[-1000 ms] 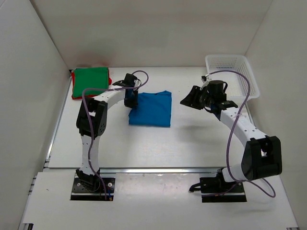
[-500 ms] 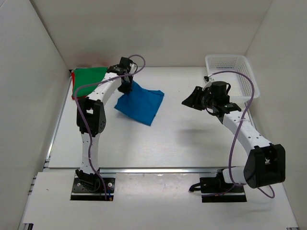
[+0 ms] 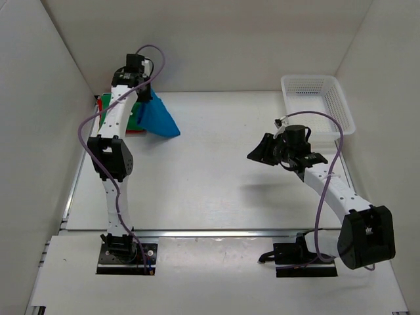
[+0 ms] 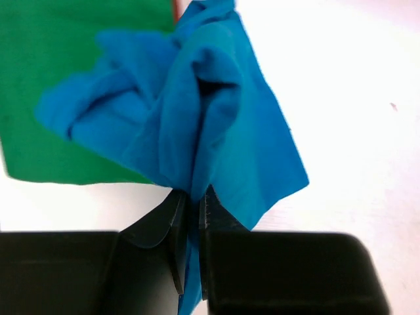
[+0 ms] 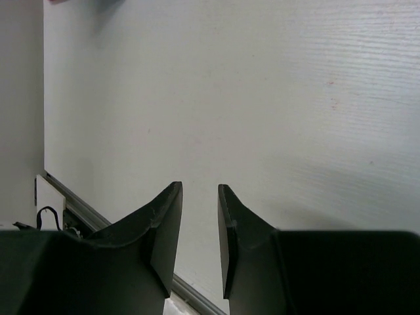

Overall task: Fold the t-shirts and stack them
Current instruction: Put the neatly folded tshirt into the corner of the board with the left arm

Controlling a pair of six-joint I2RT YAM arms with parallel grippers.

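My left gripper [image 3: 140, 90] is shut on the bright blue t-shirt [image 3: 160, 119], which hangs bunched from it at the far left of the table. Below it lies the folded green t-shirt [image 3: 132, 118]. In the left wrist view the blue t-shirt [image 4: 203, 111] is pinched between the fingers of the left gripper [image 4: 193, 197]. It droops over the green t-shirt [image 4: 65, 72], and a red t-shirt's edge [image 4: 174, 8] shows at the top. My right gripper [image 3: 257, 152] hovers over bare table at the right. In its own view the right gripper [image 5: 200, 189] is open and holds nothing.
A white mesh basket [image 3: 308, 78] stands at the far right corner. White walls close in the table on the left, back and right. A metal rail [image 3: 216, 232] runs along the near table edge.
The left gripper lifted the blue t-shirt off the table's middle and carried it back and left over the green t-shirt. The right gripper's jaws narrowed somewhat; its arm barely shifted.
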